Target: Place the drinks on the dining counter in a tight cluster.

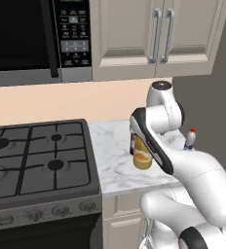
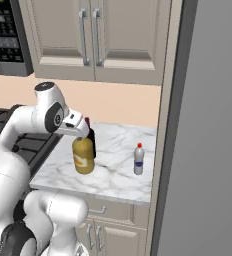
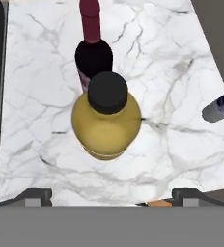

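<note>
Your claw (image 3: 112, 198) stands wide, jaws spread and holding nothing, poised just short of the juice bottle (image 3: 106, 124); its two dark fingertips (image 3: 35, 198) sit far apart at the near edge of the hand view, one to each side of the bottle and clear of it. Item one, just ahead of the claw: the squat yellow juice bottle, black cap up, upright on the marble bench (image 3: 172, 58); from the right base view you see its orange label (image 2: 80, 160) and the claw (image 2: 81, 131) near its cap. Item two, immediately beyond the juice bottle from the claw: the dark wine bottle (image 3: 92, 55) with a dark red neck, upright, so close to the juice bottle that you cannot tell whether they touch. Item three, off to the claw's right and well apart from the other two: the small pale bottle (image 2: 138, 159), red-capped with a blue band, upright near the bench's right end beside a tall grey panel (image 2: 208, 125). All three drinks stand on this short marble bench next to the stove (image 1: 37, 155), which lies to the claw's left. Farther out you have the microwave (image 1: 37, 39) above the stove and the beige wall cabinets (image 2: 93, 37) above the bench.
</note>
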Robot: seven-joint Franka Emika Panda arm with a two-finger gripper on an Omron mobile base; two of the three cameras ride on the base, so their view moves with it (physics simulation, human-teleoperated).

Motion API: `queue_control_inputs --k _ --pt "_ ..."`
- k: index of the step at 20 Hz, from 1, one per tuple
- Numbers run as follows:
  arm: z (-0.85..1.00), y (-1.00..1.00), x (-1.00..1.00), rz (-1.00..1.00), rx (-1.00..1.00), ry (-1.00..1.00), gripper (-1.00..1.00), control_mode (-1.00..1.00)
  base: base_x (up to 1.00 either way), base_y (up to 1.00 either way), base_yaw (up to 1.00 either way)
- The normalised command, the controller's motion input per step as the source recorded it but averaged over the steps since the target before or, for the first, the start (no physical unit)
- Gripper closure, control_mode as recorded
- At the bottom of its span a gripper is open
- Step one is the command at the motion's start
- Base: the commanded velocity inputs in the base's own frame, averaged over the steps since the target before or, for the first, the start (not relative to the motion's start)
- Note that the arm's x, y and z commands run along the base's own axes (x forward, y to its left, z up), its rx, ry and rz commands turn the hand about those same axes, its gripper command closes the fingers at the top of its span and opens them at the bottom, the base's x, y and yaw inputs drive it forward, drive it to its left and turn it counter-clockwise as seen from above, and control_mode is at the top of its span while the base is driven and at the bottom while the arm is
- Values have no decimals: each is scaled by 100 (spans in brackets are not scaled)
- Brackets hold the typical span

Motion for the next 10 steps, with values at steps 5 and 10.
queue_control_inputs --k 5,10 --pt "-31 -3 55 0 0 19 -100 -100 0 0 0" --pt "-20 -4 51 0 0 13 -100 -100 0 0 0"
